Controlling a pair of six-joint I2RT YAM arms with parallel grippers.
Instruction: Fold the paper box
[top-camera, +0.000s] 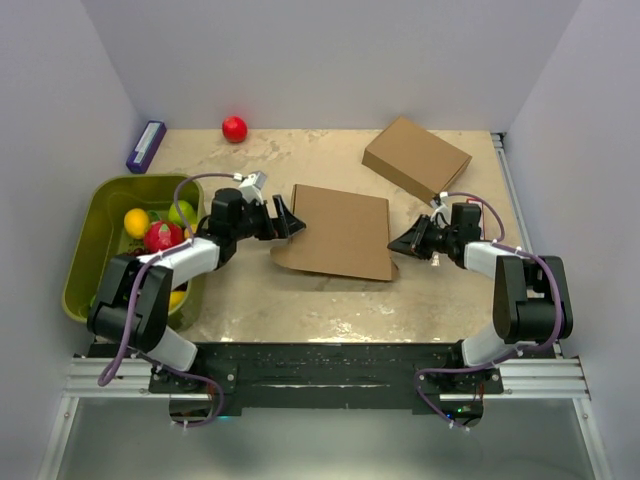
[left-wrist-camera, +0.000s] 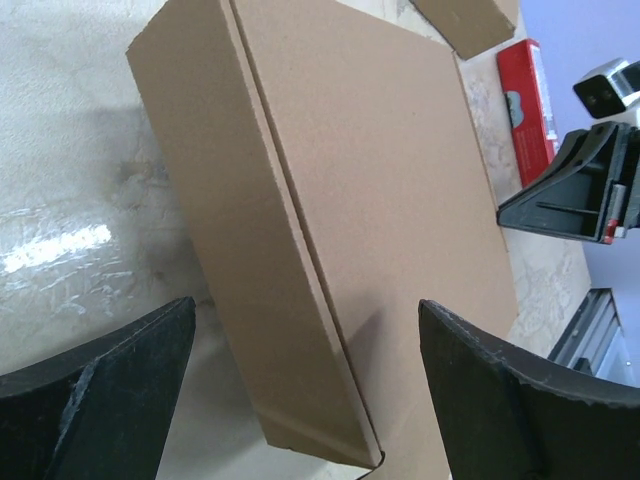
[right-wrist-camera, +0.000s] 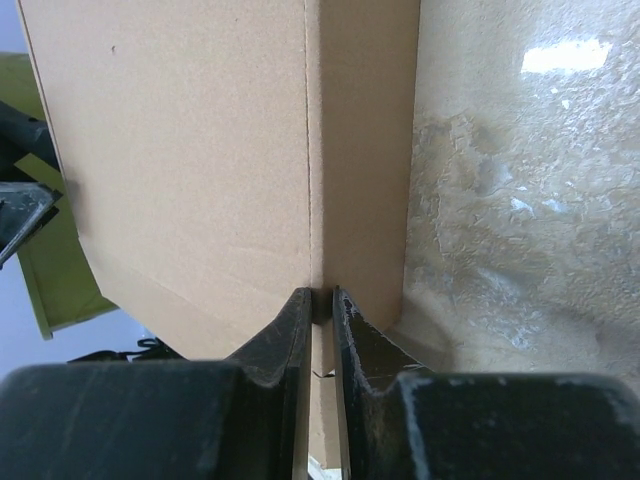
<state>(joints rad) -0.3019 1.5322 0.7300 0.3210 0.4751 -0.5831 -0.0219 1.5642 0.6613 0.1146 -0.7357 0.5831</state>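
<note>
The paper box lies mid-table as a shallow brown carton with its lid down, a flap sticking out at its near left corner. My left gripper stands open at the box's left side. In the left wrist view its wide-spread fingers frame the box's side wall without touching it. My right gripper is at the box's right edge. In the right wrist view that gripper has its jaws pressed close on a thin cardboard edge at the corner of the box.
A second brown carton, fully formed, sits at the back right. A green bin with fruit stands at the left. A red ball and a purple box lie near the back wall. A red flat pack lies beyond the box.
</note>
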